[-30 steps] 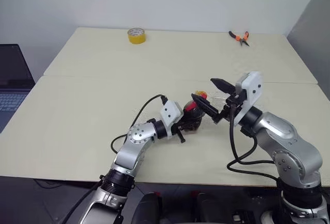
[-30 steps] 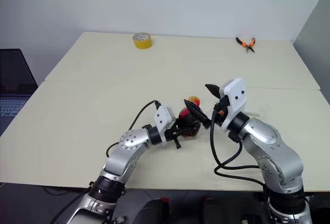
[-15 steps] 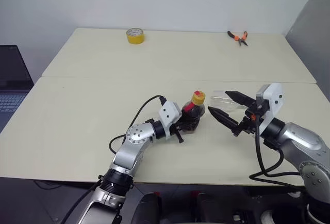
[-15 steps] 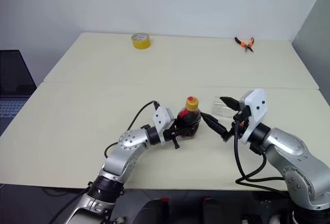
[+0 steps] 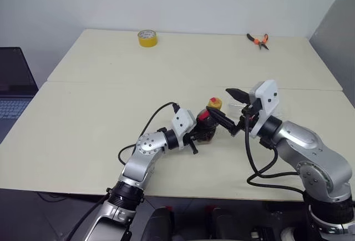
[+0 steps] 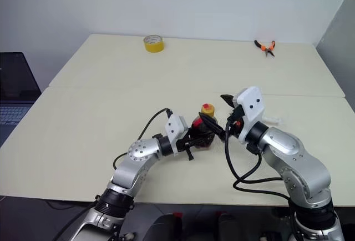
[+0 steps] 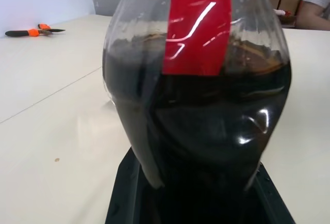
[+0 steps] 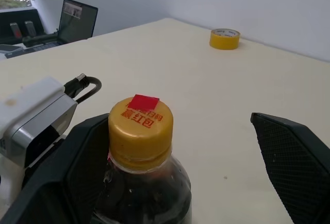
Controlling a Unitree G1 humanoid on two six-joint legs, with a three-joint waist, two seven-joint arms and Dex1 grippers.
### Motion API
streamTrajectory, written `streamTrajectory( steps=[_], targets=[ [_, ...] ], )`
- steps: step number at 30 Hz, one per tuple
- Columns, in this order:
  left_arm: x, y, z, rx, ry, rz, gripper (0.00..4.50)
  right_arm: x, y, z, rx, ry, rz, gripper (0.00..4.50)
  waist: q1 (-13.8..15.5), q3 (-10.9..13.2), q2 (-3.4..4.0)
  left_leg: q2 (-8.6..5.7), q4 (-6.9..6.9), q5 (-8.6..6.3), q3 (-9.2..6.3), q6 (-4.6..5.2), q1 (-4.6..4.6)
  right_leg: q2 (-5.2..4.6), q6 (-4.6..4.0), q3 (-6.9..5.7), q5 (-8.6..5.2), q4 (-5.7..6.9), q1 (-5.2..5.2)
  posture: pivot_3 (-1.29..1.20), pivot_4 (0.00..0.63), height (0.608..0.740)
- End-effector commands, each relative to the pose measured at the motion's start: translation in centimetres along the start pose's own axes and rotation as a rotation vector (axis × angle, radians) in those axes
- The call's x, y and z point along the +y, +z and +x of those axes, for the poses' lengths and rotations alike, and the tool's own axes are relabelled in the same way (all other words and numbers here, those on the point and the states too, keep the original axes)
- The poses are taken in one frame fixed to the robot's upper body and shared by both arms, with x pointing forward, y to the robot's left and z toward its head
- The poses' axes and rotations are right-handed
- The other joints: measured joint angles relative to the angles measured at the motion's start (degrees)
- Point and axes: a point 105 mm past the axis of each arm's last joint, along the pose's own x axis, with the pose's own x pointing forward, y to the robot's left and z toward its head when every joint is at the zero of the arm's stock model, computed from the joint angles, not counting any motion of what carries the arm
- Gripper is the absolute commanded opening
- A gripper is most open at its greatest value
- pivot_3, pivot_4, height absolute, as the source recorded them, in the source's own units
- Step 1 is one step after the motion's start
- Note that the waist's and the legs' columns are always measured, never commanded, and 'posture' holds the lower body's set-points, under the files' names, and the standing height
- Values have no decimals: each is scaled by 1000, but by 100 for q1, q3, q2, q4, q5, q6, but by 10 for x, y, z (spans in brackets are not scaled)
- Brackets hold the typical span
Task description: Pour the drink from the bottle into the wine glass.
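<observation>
Surface: pale, two slabs butted together. Far edge carries a yellow tape roll and orange-handled pliers; a laptop sits off the left side.

Right tool: fingers spread wide, level, one either side of the bottle's cap and not touching it, as the right wrist view shows.

Left tool: clenched on the lower body of the bottle, holding it upright on the surface near the front middle.

Bottle: the drink fills it to about the red label; cap on.

Wine glass: just beyond the right tool, largely hidden by it; its clear bowl barely reads and I cannot tell how it stands.

Step in hand, judged: uncapping. Left tool braces the bottle, right tool lines up on the cap. No pouring yet.

Next move calls for: closing the right fingers squarely on the cap, then twisting it loose against a firm left hold so the bottle does not spin.
</observation>
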Motion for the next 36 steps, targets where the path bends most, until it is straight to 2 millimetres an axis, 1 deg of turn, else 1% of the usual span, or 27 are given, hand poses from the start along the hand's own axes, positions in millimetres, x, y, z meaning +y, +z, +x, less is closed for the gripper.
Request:
streamTrajectory(
  steps=[1,8,10,14,21,24,28,31,36],
  targets=[
    [-1,19,3,-66,-12,53,648,-16,15,-8,-58,-79,-27,4500,0,0,0,0,0,0,0,0,0,0,0,0,0,0,0,0,150,740],
    [-1,19,2,-65,-13,50,647,-22,13,-21,-51,-103,0,4500,1,0,0,0,1,0,0,0,0,0,0,0,0,1,0,0,150,740],
    [-1,19,2,-64,-12,50,647,-18,17,-28,-69,-82,34,4500,1,0,0,0,0,0,-1,0,-1,0,0,-1,0,0,1,0,150,740],
    [-1,19,2,-64,-14,51,647,-11,19,-34,-77,-40,83,4500,3,0,0,-1,1,0,0,0,-1,0,0,0,0,0,1,0,150,740],
    [-1,19,3,-65,-16,51,645,-11,9,-43,-21,-34,113,4500,1,0,0,-1,0,0,1,0,0,0,0,1,0,1,1,0,150,740],
    [-2,19,3,-63,-17,51,645,-4,4,-48,34,15,79,4500,6,0,0,-2,1,0,2,0,0,0,0,2,0,0,2,0,150,740],
    [-2,19,3,-63,-17,51,645,7,17,-39,-9,61,69,4500,-14,0,0,1,1,0,2,1,1,3,0,3,0,1,1,0,150,740],
    [-2,18,3,-61,-19,50,645,13,23,-26,-38,62,47,4500,-26,0,0,3,-1,0,0,0,2,6,0,2,0,3,1,0,150,740],
    [-1,18,4,-61,-20,50,645,12,25,-13,-57,31,28,4500,-6,0,0,0,1,0,0,0,-2,3,0,2,0,-1,0,0,150,740]
  ],
)
